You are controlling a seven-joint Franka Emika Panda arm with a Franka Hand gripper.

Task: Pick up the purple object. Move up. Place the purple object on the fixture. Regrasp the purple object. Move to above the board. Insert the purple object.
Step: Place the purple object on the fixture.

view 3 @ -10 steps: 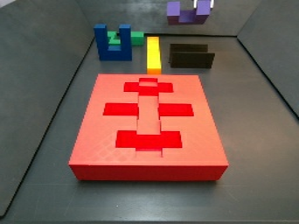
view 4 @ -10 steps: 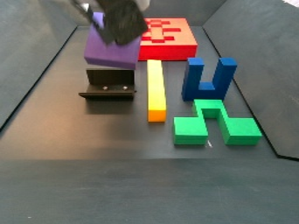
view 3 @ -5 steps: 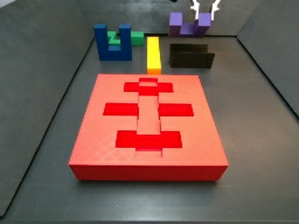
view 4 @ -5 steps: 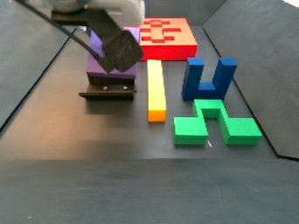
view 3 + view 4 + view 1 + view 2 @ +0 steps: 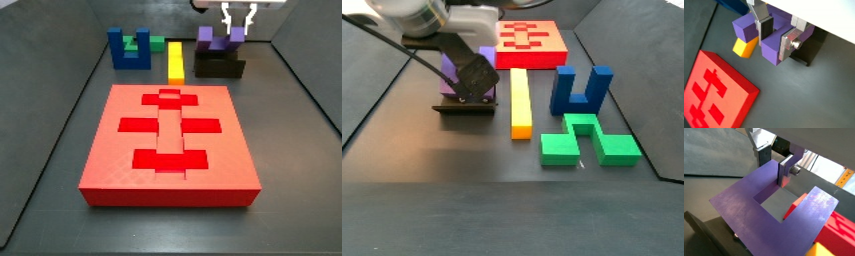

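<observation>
- Purple plastic is clamped between the silver fingers (image 5: 785,44) of the gripper (image 5: 776,36): in both wrist views one prong of the purple object (image 5: 774,46) is seen gripped, with a finger (image 5: 785,169) pressed flat on its inner face.
- The jaws are seen narrowed to the width of that one prong, the second finger being set on the prong's outer side.
- In a side view, from left to right along the back of the floor are seen a blue U-block (image 5: 128,47) with a green block (image 5: 154,43) behind it, a yellow bar (image 5: 177,59), and the fixture (image 5: 219,66) with the purple object (image 5: 218,41) held above it, prongs upward.
- The gripper (image 5: 235,18) is seen just above the object, its fingers reaching down onto the right prong.
- The board (image 5: 170,140) lies nearer the camera, well apart from the fixture.
- In a side view from the opposite end, the fixture (image 5: 465,103) is seen at the left with the purple object (image 5: 453,70) held over it, largely hidden by the dark gripper (image 5: 474,74); the yellow bar (image 5: 520,101) is just beside it, then the blue U-block (image 5: 581,89) and the green block (image 5: 587,139), with the board (image 5: 531,43) behind.
</observation>
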